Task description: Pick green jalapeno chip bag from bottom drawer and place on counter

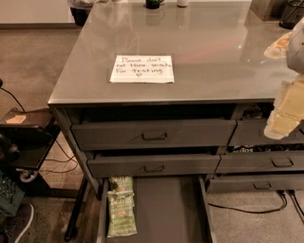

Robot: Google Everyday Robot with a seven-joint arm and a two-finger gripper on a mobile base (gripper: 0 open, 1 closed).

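The green jalapeno chip bag (121, 212) lies flat against the left wall of the open bottom drawer (166, 209), whose grey floor is bare to the bag's right. A second green bag end (121, 183) shows just behind it, partly under the drawer above. The counter (199, 42) is a glossy grey top with a white handwritten note (142, 69). My gripper (286, 111) is a pale blurred shape at the right edge, level with the upper right drawers and far from the bag.
Two shallower drawers (152, 135) with pull handles stand slightly open above the bottom drawer. More drawers (266, 161) are at the right with snack bags inside. A dark side table (26, 137) and cables stand on the left. Cups (153, 4) sit on the counter's far edge.
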